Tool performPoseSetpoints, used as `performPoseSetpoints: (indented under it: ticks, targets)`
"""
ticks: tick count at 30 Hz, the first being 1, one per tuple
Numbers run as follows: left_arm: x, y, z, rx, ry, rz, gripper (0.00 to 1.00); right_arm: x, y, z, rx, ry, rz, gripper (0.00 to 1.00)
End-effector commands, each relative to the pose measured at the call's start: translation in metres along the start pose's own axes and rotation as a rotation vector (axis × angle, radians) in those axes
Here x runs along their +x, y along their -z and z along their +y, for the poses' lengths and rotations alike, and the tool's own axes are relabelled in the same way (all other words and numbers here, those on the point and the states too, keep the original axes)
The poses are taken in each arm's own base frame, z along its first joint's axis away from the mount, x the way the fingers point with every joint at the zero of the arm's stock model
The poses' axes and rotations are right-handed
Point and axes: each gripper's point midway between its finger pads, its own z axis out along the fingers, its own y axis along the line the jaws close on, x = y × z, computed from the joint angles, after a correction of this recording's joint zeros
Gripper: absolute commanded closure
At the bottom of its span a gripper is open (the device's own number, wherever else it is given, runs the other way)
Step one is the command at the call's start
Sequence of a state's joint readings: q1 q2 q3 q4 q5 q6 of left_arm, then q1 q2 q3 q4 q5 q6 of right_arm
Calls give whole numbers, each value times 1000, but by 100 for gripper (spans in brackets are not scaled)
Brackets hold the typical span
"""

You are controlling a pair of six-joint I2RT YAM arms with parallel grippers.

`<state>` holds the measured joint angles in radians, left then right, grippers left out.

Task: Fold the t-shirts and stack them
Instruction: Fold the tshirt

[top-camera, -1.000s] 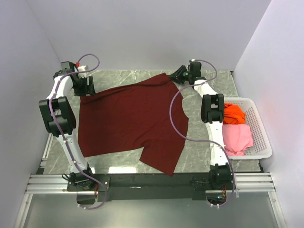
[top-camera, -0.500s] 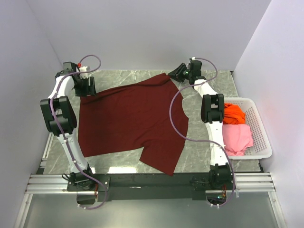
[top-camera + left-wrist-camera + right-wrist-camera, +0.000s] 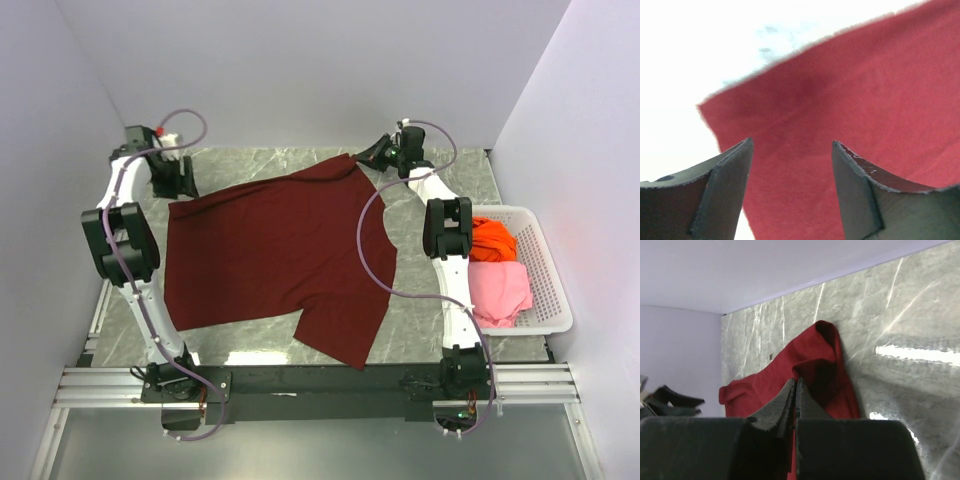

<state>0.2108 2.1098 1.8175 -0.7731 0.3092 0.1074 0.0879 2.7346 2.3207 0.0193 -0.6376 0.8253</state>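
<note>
I judge maroon t-shirt (image 3: 270, 250) limp, light, best held by corners; right pincer (image 3: 794, 385) pinches its far right corner, left pincer (image 3: 791, 144) wide above far left corner

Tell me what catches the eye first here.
A large maroon t-shirt lies spread across the middle of the marble table. The right tool is shut on its far right corner, while the left tool hangs open over the far left corner. At the table's right edge a white basket holds an orange shirt and a pink shirt.
</note>
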Motion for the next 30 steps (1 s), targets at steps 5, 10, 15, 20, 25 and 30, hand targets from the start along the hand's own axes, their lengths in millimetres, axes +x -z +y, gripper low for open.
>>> performPoseSetpoints:
  ticks: [5,10,15,20,25,30]
  targets:
    - [-49,36,44,8,-115,-156,36,-25,33,63,-117,48,-25,100]
    - [-32,22,54,4,-149,-39,50,-22,40,76,-137,30,-6,100]
    - [-6,4,46,55,-39,19,46,-27,46,90,-169,37,-2,100]
    - [7,-15,49,54,56,54,41,-31,57,103,-200,59,16,100]
    - [0,-20,65,-35,97,45,36,-34,71,108,-208,74,35,100]
    - [4,-24,71,-66,119,62,38,-27,80,111,-216,65,64,100]
